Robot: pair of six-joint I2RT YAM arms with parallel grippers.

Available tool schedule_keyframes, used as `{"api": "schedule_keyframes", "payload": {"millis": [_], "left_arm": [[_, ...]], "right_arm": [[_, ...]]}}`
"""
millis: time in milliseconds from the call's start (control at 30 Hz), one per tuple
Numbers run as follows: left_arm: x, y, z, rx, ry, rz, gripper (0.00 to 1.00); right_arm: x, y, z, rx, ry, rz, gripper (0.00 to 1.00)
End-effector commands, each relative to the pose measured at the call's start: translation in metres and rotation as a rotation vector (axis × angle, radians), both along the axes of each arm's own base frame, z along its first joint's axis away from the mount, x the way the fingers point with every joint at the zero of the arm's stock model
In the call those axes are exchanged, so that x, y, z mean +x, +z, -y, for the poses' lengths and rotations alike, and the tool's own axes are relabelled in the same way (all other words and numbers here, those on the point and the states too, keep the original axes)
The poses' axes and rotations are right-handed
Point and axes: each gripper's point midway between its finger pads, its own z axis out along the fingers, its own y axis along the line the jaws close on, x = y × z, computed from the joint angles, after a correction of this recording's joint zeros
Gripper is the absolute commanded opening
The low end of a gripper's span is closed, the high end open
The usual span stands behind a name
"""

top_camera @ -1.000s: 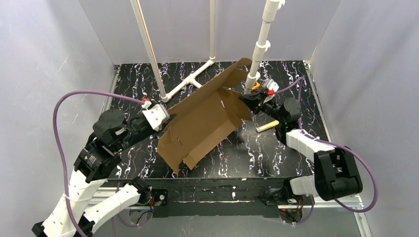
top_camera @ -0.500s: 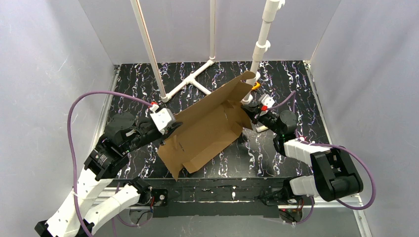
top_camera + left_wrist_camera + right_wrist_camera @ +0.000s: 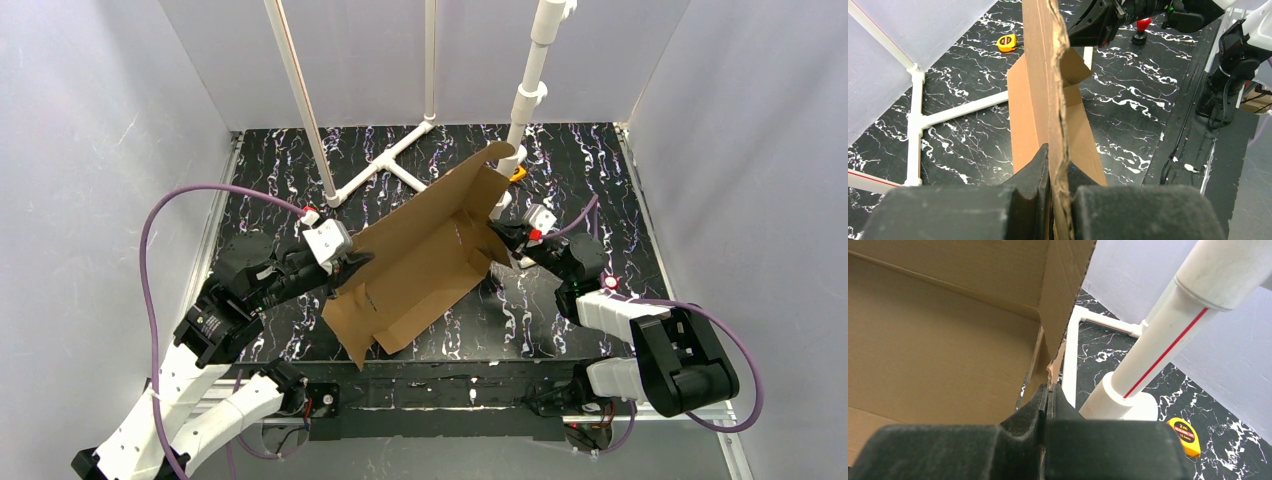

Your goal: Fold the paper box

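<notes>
Cardboard paper box (image 3: 420, 262): left gripper (image 3: 350, 264), right gripper (image 3: 496, 230) pinch opposite edges; pipe (image 3: 522, 105) close by.

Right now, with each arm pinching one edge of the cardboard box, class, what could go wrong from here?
1. The left tool and right tool each pinch only a thin edge of the paper box; it could slip or twist.
2. The cardboard looks frayed beside the right tool, so pulling may tear it.
3. The raised far flap stands close to the white pipe post; swinging that way could snag it.
</notes>
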Motion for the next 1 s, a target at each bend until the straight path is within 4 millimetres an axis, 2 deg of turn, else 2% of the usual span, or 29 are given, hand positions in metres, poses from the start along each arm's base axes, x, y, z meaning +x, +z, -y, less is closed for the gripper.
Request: {"api": "schedule_keyframes", "payload": {"millis": [0, 167, 367, 467, 667, 967], "left_arm": [[-0.008, 0.002, 0.006, -0.034, -0.041, -0.028, 0.00], [-0.009, 0.000, 0.006, -0.041, -0.034, -0.044, 0.00], [-0.015, 0.010, 0.003, -0.078, -0.037, -0.015, 0.00], [-0.018, 0.011, 0.000, -0.087, -0.036, -0.004, 0.00], [-0.017, 0.003, -0.002, -0.065, -0.026, -0.021, 0.00], [-0.012, 0.008, 0.003, -0.055, -0.032, -0.035, 0.00]], "right_arm": [[-0.016, 0.004, -0.009, -0.015, 0.083, 0.057, 0.06], [-0.020, -0.001, -0.010, -0.028, 0.097, 0.048, 0.08], [-0.003, -0.015, -0.004, -0.069, 0.024, -0.018, 0.10], [0.000, -0.018, -0.003, -0.072, 0.018, -0.037, 0.10], [-0.006, -0.011, -0.007, -0.052, 0.051, -0.023, 0.10], [-0.025, -0.001, -0.019, -0.022, 0.168, -0.016, 0.08]]}}
